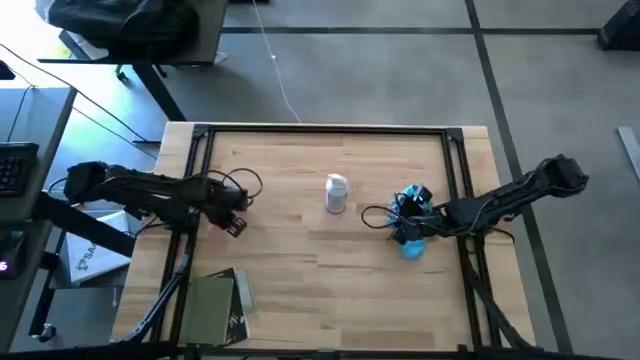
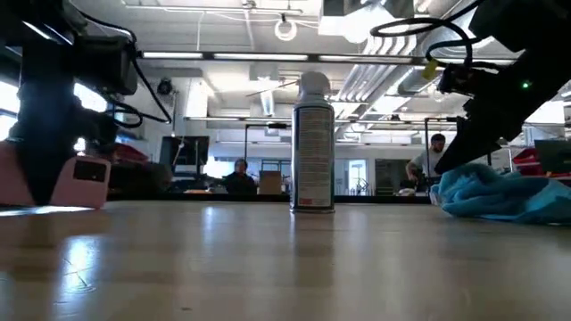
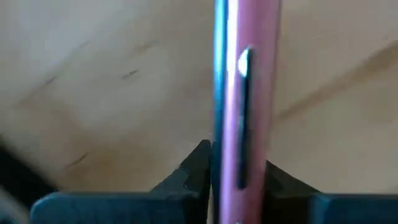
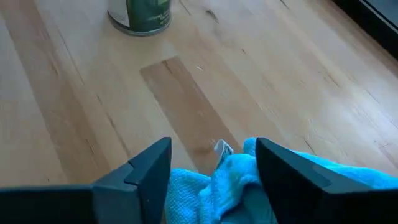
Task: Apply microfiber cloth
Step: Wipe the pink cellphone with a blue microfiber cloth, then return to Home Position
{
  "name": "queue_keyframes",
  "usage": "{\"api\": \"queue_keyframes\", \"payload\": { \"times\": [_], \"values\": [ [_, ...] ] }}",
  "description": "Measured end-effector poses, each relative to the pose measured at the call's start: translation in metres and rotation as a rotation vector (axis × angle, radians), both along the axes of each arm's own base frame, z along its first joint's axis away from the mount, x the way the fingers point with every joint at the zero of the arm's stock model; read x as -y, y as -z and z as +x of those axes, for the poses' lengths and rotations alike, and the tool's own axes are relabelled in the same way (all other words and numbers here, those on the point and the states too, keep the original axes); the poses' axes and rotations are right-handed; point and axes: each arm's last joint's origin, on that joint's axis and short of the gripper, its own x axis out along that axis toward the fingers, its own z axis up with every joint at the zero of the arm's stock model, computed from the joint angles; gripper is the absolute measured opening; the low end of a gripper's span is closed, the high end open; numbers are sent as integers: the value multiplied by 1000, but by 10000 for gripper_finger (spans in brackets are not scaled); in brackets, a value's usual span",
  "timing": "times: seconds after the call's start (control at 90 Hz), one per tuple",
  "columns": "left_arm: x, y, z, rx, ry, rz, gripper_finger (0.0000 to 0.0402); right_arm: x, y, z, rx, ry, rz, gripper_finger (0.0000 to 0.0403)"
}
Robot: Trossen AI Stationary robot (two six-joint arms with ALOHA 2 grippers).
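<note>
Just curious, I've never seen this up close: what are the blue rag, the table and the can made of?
The microfiber cloth looks like soft woven fabric, crumpled in folds with a fine weave. The table appears to be pale wood planks with visible grain and a slight sheen. The can seems to be metal with a printed label, though that is uncertain.

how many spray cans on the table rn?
1. The spray can stands upright mid-table, between the left gripper, shut on the pink object, and the right gripper open over the microfiber cloth. None seems hidden.
</note>
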Motion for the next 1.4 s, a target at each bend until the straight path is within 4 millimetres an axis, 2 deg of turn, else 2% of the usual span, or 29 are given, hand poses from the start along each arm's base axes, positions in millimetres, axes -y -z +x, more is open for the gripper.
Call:
{"api": "queue_keyframes", "payload": {
  "times": [0.2,0.333,0.578,0.811,1.033,1.244,1.4],
  "values": [
    [-5,-1,-3,-30,-21,0,106,0,-1,0,-3,-22,-13,218],
    [-8,-7,1,-11,-3,21,129,0,-9,-2,35,-35,-42,218],
    [-21,-32,16,55,48,203,135,-1,-34,-14,186,-42,-86,218],
    [-27,-44,24,101,104,383,135,-8,-59,-33,305,-163,-154,218],
    [-9,-57,20,270,144,531,135,-13,-84,-63,468,-231,-215,218],
    [18,-63,-2,527,165,645,135,-8,-94,-93,575,-254,-207,218],
    [26,-62,-20,662,220,718,134,-4,-97,-107,650,-274,-135,218]
  ]
}}
